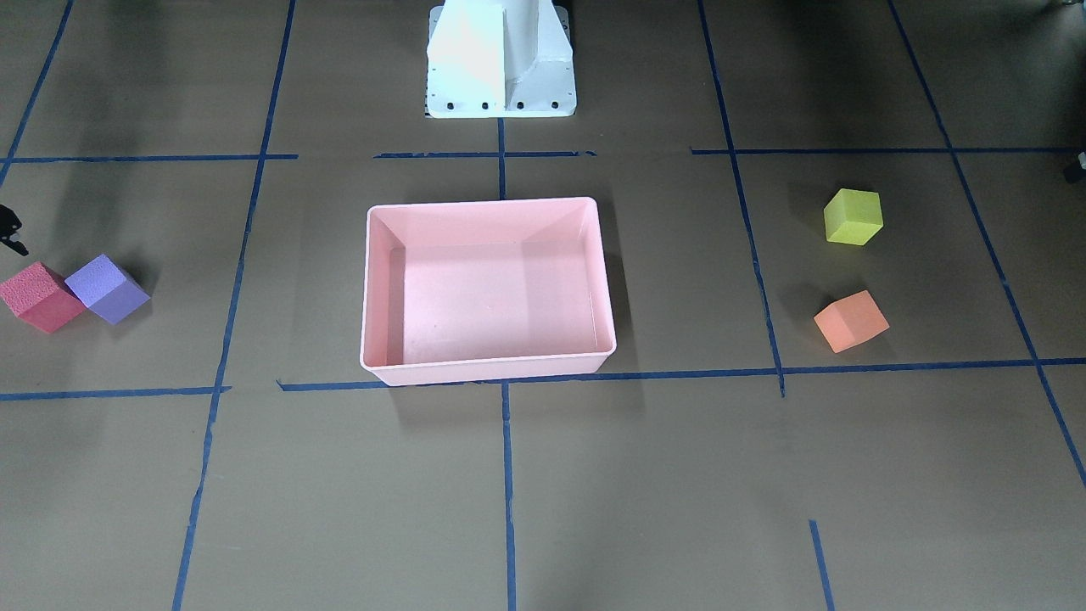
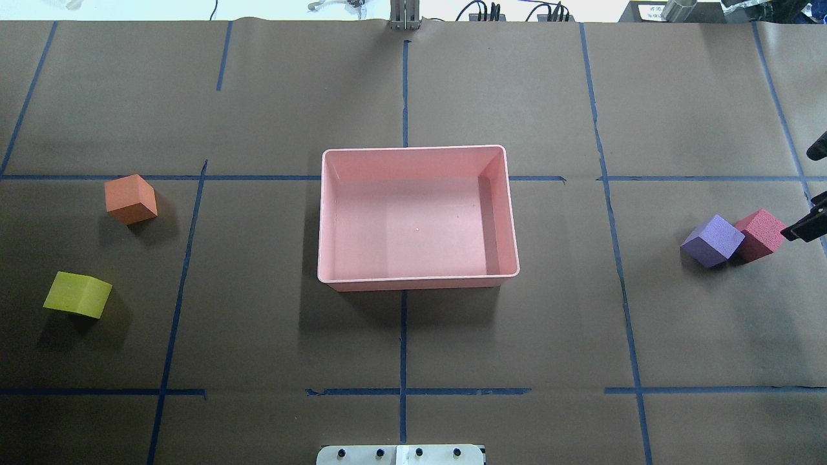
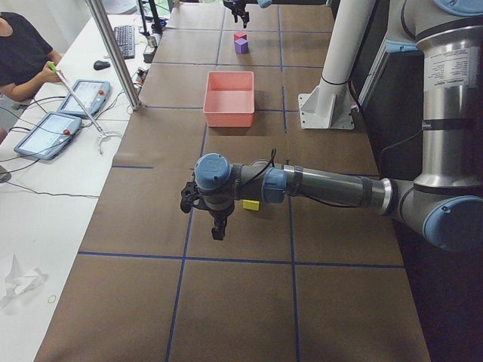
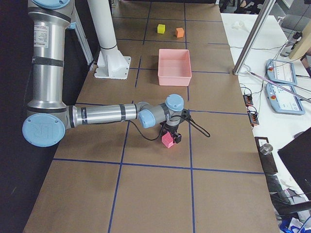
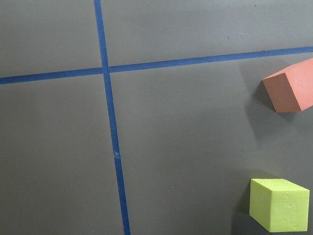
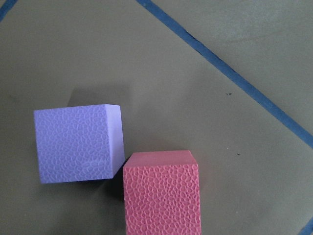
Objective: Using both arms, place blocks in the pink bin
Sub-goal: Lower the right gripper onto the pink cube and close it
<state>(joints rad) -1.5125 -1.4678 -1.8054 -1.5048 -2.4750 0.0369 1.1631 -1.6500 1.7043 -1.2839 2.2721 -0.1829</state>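
Observation:
The pink bin stands empty mid-table. The red block and purple block touch each other at the overhead view's right; the right wrist view shows both, the purple block and the red block. My right gripper hovers by the red block, its two black fingertips apart, empty. The orange block and yellow-green block lie at the left, also in the left wrist view, orange and yellow-green. My left gripper hangs beside the yellow-green block; it is open.
The white pedestal stands behind the bin. Blue tape lines grid the brown table. A metal pole and operators' tablets sit beside the table's far side; a person is there.

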